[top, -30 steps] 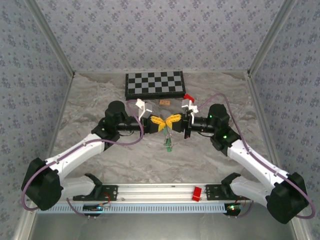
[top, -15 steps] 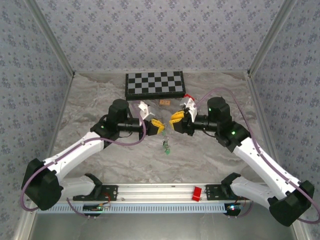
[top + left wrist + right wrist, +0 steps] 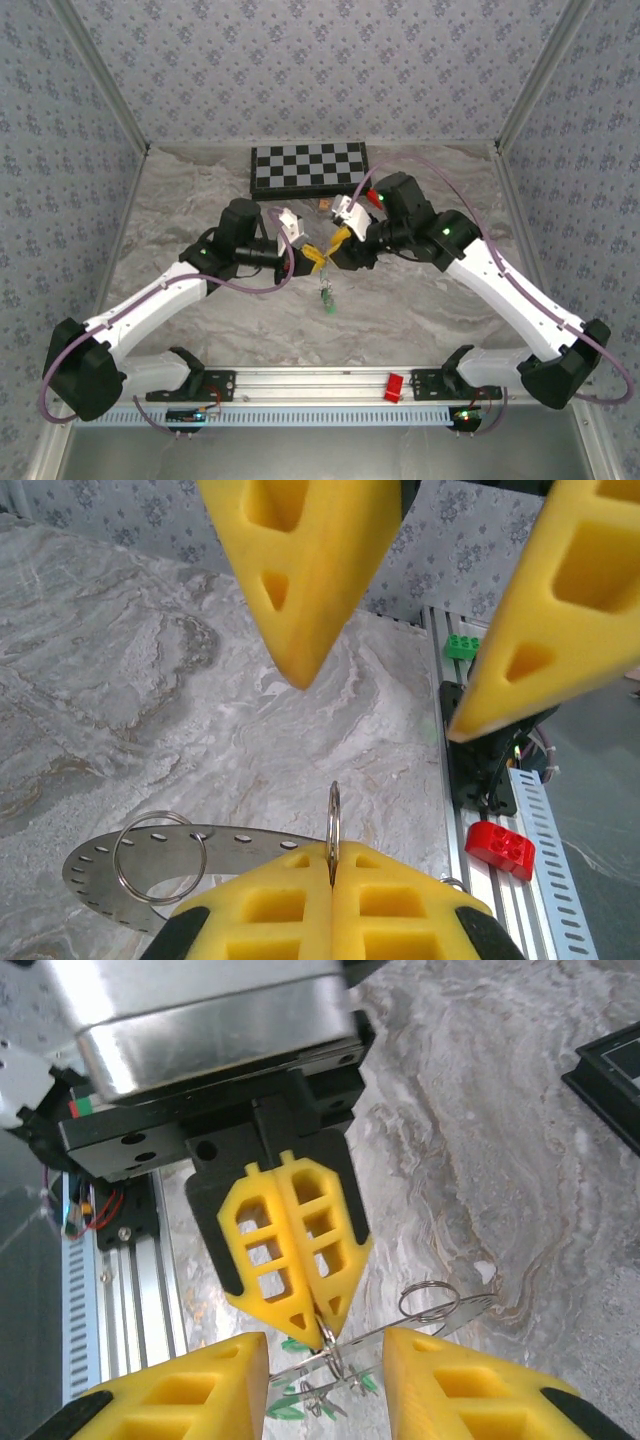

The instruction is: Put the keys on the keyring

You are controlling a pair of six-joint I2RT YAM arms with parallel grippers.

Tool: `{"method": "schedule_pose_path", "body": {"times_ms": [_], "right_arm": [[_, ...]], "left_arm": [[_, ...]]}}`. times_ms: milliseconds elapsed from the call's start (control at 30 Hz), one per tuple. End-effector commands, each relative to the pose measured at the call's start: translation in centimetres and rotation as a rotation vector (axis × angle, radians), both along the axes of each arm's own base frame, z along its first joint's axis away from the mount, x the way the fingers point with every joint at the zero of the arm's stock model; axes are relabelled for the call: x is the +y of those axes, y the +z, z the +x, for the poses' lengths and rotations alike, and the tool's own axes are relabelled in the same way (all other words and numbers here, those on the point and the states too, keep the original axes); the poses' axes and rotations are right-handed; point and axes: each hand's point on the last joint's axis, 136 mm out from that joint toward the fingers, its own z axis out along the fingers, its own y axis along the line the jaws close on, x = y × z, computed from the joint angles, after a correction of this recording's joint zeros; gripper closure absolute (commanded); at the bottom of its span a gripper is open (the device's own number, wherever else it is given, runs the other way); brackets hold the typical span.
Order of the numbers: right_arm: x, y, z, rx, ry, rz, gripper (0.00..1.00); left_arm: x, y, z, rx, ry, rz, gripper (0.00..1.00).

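Observation:
My left gripper (image 3: 332, 855) is shut on the keyring (image 3: 333, 815), a thin silvery ring seen edge-on between its yellow pads. A flat perforated metal strip (image 3: 110, 865) carrying a second wire ring (image 3: 160, 855) hangs from it. Several green-headed keys (image 3: 295, 1400) dangle below the ring and show as a small green cluster (image 3: 327, 298) above the marble. My right gripper (image 3: 325, 1348) is open, one finger on each side of the ring and the left gripper's tip (image 3: 325, 1325). From above, the right gripper (image 3: 340, 245) meets the left gripper (image 3: 318, 257) at mid-table.
A checkerboard (image 3: 308, 168) lies at the back, with a small orange tile (image 3: 329, 205) just in front of it. A red block (image 3: 394, 387) sits on the front rail, also seen as the red block (image 3: 498, 847) near a green block (image 3: 462, 645).
The right arm swung left and rotated, bringing its open fingers around the left gripper's tip. The left gripper and dangling keys shifted slightly left and lower.

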Motion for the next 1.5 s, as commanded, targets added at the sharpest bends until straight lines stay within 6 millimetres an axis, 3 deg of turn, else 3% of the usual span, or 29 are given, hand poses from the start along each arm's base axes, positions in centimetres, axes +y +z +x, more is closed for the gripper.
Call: {"method": "schedule_pose_path", "body": {"times_ms": [0, 367, 633, 1000, 1067, 1233, 1467], "right_arm": [[-0.6, -1.4, -0.5, 0.009, 0.025, -0.117, 0.65], [0.0, -2.5, 0.1, 0.017, 0.030, -0.150, 0.64], [0.7, -2.7, -0.1, 0.024, 0.062, -0.122, 0.72], [1.4, -2.8, -0.6, 0.060, 0.100, -0.094, 0.73], [1.6, -2.8, -0.9, 0.068, 0.113, -0.087, 0.76], [1.7, -2.8, -1.4, 0.086, 0.135, -0.079, 1.00], [1.6, -3.1, -1.6, 0.092, 0.143, -0.091, 1.00]], "left_arm": [[0.0, 2.3, -0.7, -0.059, -0.047, -0.046, 1.00], [0.1, 2.5, -1.0, -0.063, -0.055, -0.063, 1.00], [0.0, 2.7, -1.0, -0.063, -0.059, -0.071, 1.00], [-0.1, 2.8, -1.1, -0.062, -0.066, -0.084, 1.00], [-0.1, 2.9, -1.1, -0.061, -0.066, -0.085, 1.00], [-0.1, 3.0, -1.2, -0.063, -0.068, -0.089, 1.00], [0.1, 3.3, -1.3, -0.078, -0.060, -0.098, 1.00]]}}
